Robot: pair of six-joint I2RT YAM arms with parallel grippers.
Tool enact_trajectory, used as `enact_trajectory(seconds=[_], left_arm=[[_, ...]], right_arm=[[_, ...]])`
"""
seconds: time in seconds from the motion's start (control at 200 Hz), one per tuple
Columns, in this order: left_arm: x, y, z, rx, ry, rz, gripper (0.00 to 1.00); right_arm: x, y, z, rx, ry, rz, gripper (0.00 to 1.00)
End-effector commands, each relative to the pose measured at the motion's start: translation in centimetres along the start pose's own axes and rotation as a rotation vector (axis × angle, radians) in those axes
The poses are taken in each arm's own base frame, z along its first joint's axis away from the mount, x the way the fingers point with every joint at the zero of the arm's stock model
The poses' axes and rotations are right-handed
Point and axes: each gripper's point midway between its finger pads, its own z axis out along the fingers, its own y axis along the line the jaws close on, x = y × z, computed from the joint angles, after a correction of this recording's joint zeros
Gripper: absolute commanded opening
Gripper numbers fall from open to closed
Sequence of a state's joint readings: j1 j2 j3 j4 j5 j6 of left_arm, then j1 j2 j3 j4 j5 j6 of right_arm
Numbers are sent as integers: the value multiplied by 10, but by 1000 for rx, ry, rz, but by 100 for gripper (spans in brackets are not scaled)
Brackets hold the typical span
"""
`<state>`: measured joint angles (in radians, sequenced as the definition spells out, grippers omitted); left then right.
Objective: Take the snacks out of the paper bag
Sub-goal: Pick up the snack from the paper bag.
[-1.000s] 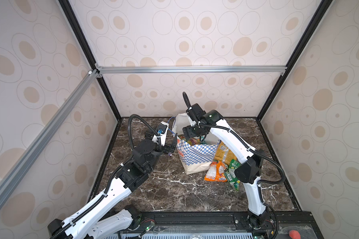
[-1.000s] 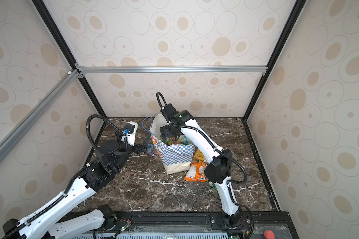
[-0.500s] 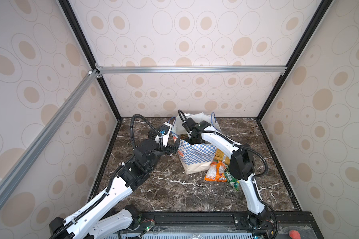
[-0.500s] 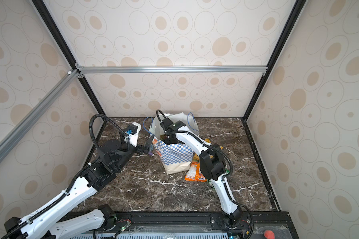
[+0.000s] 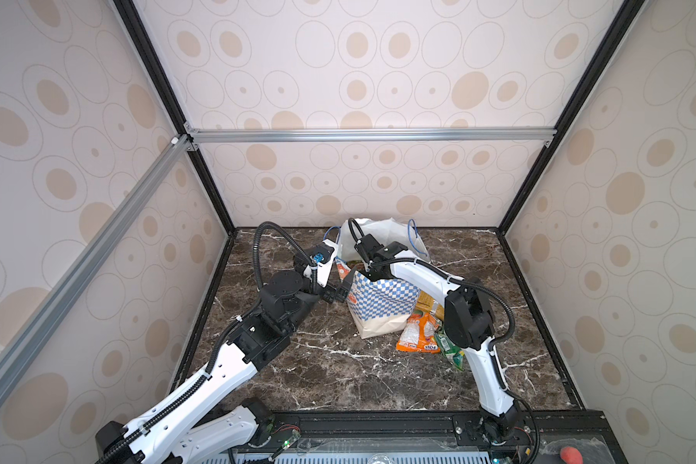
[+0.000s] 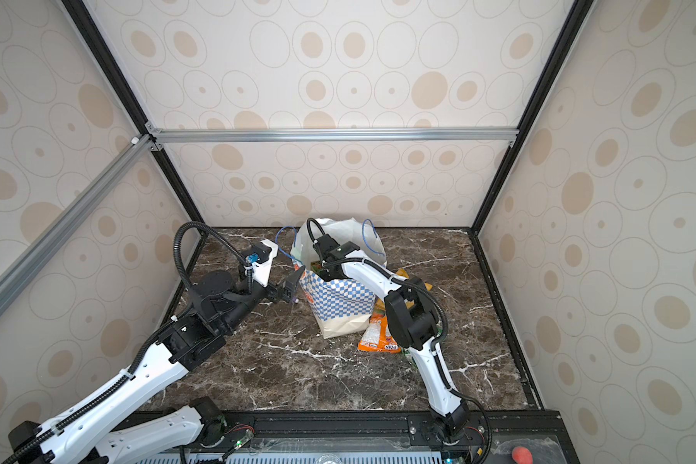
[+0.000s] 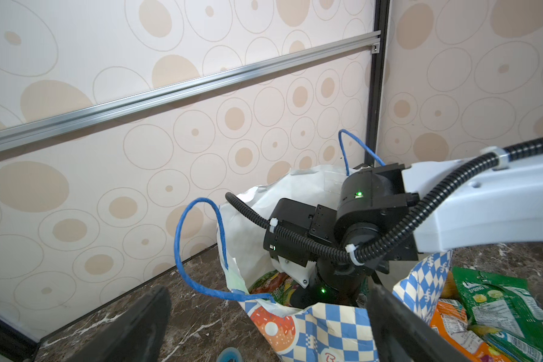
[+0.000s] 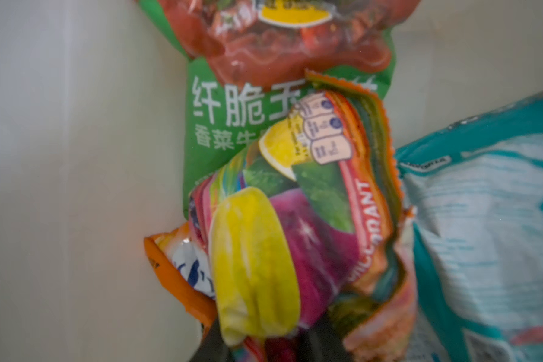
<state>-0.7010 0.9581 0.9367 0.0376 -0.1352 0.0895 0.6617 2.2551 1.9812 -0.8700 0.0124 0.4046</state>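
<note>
White right arm (image 5: 418, 272) inside paper bag (image 5: 378, 299)

A dark, white-veined marble tabletop (image 5: 338, 373) is enclosed on three sides by cream walls (image 5: 378, 189) printed with beige ovals. Black posts (image 5: 214, 197) rise from its far corners, joined high above by a silver rail (image 5: 370, 134).

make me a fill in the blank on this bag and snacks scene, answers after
The paper bag has ____ cord handles. The right gripper is shut on a multicoloured packet ____ the bag. The left gripper sits by the bag with jaws ____. An orange packet is already ____ of the bag, on the table.
Answers: blue; inside; open; out.
</note>
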Motion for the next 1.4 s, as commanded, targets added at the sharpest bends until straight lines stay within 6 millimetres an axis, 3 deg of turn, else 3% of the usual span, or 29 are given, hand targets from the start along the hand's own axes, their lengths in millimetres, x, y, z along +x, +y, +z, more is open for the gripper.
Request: enact_trajectory(seconds=[0.0, 0.16, 0.37, 0.55, 0.82, 1.225, 1.396], left_arm=[[-5, -1, 1, 13, -16, 10, 98], [-5, -1, 1, 13, -18, 9, 98], [-5, -1, 1, 13, -17, 9, 98], [-6, -1, 1, 17, -19, 8, 98], [-6, -1, 1, 16, -19, 12, 98], [-5, -1, 1, 20, -18, 10, 98], [-6, -2, 1, 23, -19, 8, 98]], right_arm=[[20, -4, 9, 12, 77, 15, 12], [3, 0, -24, -7, -1, 14, 0], [-20, 7, -75, -47, -117, 16, 0], [-30, 14, -101, -84, -171, 15, 0], [-54, 18, -155, -93, -284, -8, 0], [-72, 21, -212, -130, -421, -5, 0], [-77, 20, -221, -120, -455, -12, 0]])
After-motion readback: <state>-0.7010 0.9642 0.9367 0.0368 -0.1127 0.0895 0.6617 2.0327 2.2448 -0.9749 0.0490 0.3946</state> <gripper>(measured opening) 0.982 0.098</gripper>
